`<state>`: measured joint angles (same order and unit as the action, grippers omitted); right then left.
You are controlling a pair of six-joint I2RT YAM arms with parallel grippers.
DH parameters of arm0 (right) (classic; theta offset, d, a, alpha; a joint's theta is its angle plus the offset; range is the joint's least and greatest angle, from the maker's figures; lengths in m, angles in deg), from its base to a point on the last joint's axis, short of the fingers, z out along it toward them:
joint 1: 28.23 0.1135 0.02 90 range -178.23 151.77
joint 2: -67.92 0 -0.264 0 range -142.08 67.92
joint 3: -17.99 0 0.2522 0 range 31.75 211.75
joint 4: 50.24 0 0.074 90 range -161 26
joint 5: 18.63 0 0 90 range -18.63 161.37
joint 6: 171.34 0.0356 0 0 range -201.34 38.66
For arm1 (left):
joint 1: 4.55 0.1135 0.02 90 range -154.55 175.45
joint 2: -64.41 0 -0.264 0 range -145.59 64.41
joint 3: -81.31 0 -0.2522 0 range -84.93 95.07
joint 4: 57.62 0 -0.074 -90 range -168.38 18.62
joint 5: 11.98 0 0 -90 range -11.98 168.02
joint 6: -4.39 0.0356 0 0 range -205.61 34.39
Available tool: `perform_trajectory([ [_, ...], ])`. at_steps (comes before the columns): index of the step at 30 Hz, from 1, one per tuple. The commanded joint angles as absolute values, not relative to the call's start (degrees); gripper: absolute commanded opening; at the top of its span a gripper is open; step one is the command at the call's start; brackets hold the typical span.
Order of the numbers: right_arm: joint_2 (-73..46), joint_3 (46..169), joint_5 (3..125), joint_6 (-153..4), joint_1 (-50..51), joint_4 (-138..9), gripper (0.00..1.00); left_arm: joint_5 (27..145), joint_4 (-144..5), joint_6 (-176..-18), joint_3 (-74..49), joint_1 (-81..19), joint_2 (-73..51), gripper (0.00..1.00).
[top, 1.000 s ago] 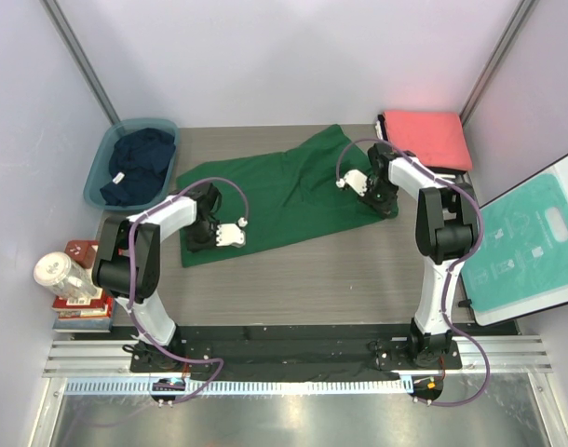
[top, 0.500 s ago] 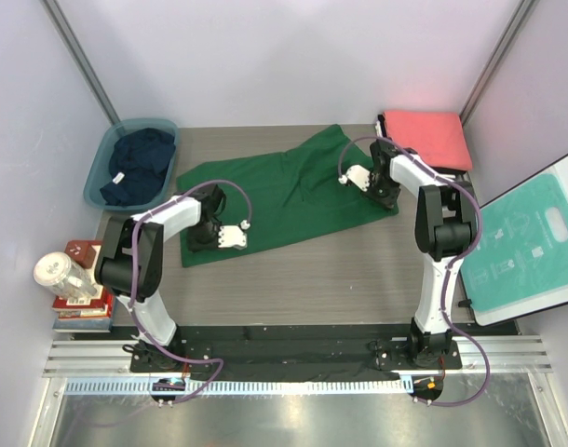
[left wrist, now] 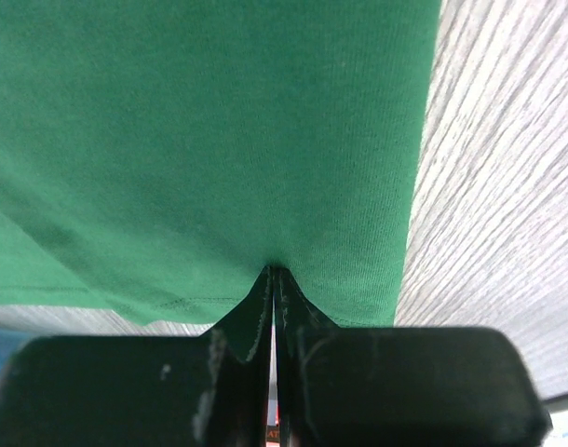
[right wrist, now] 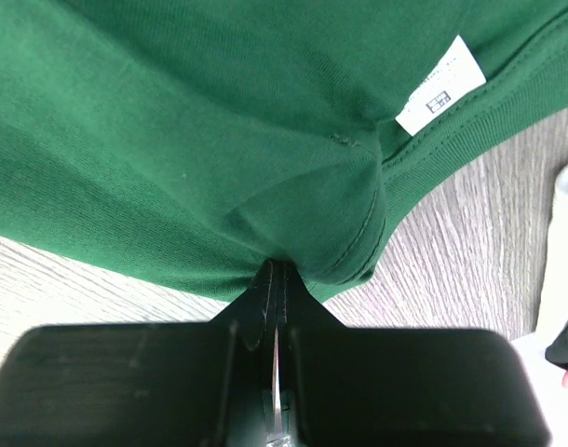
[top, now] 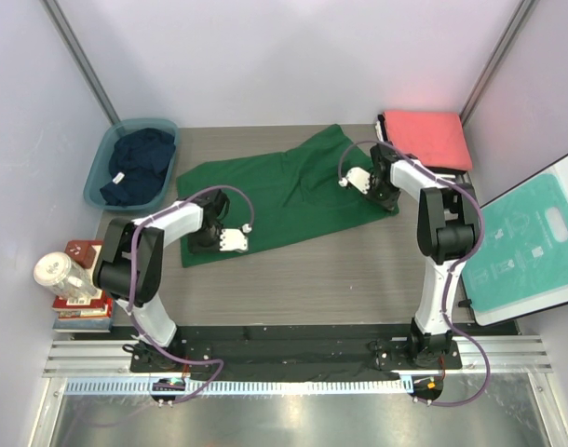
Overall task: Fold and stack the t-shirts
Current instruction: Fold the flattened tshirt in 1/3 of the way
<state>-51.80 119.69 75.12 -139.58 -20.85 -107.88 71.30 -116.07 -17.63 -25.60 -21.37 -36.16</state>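
While the left gripper (left wrist: 273, 287) and right gripper (right wrist: 276, 277) pinch its edges, the dark green t-shirt (top: 284, 191) lies spread out, creased.

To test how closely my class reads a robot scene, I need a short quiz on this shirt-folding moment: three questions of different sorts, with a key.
1. True or false: the left gripper hangs open above the dark green cotton t-shirt.
2. Where does the right gripper pinch that shirt? A) by the collar, near the white label. B) at the middle of the chest. C) nowhere, it is open.
3. Fill in: the teal plastic tub holds a crumpled ___ t-shirt.

Key
1. False: it is shut on the shirt's edge.
2. A
3. navy t-shirt
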Motion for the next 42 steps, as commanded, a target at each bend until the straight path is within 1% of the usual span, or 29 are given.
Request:
perform_trajectory([
  [1, -50.66, 111.4, 74.1, -138.92, -21.81, -108.48, 0.01, 74.33, -114.27, -17.23, -32.88, -21.25, -35.52, 0.0],
  [14, -36.42, 93.46, 72.69, -135.05, -21.9, -108.65, 0.01, 76.7, -113.39, -18.82, -45.9, -24.5, -23.04, 0.0],
  [22, -25.08, 84.85, 72.08, -133.11, -21.81, -112.69, 0.01, 77.84, -115.32, -19.95, -53.02, -25.47, -13.57, 0.0],
  [25, -21.48, 82.3, 72.16, -132.67, -21.81, -114.18, 0.01, 77.84, -114.36, -19.96, -54.96, -25.73, -9.43, 0.0],
  [26, -20.59, 81.68, 70.51, -132.67, -21.81, -114.63, 0.01, 77.84, -114.53, -19.44, -55.22, -25.73, -8.63, 0.0],
  [27, -19.8, 81.15, 70.06, -132.85, -21.73, -115.15, 0.01, 79.41, -114.79, -18.56, -55.57, -25.73, -7.84, 0.0],
  [32, -15.59, 80.09, 71.11, -133.81, -21.55, -117.62, 0.01, 79.51, -115.94, -18.63, -55.49, -25.73, -3.28, 0.0],
  [33, -15.05, 80.44, 71.11, -133.81, -21.64, -117.97, 0.13, 79.43, -116.11, -19.6, -55.05, -25.82, -2.22, 0.0],
  [34, -14.53, 80.88, 71.11, -133.81, -21.55, -118.84, 0.2, 79.16, -116.29, -20.04, -54.7, -25.73, -0.64, 0.02],
  [35, -12.95, 81.66, 71.11, -133.81, -21.64, -119.46, 0.32, 78.9, -115.94, -20.66, -54.35, -25.73, 0.85, 0.07],
  [36, -12.16, 83.67, 70.93, -133.9, -21.64, -120.16, 0.37, 78.72, -116.37, -21.53, -53.04, -25.73, 4.26, 0.25],
  [37, -11.1, 85.0, 70.58, -134.08, -21.72, -121.47, 0.43, 78.55, -116.73, -21.45, -52.15, -25.73, 5.86, 0.35],
  [38, -9.53, 86.66, 69.62, -133.38, -21.73, -121.57, 0.53, 78.55, -115.34, -21.45, -50.58, -25.64, 7.45, 0.43],
  [39, -8.99, 88.59, 68.83, -132.94, -21.64, -121.49, 0.57, 76.81, -114.54, -21.54, -49.69, -25.56, 10.51, 0.55],
  [41, -9.07, 95.62, 65.59, -131.45, -21.64, -120.61, 0.64, 75.3, -112.0, -20.05, -47.15, -24.77, 12.2, 0.67],
  [42, -10.9, 100.52, 64.61, -128.57, -21.64, -119.74, 0.65, 74.69, -108.16, -19.87, -46.53, -24.5, 12.38, 0.78],
])
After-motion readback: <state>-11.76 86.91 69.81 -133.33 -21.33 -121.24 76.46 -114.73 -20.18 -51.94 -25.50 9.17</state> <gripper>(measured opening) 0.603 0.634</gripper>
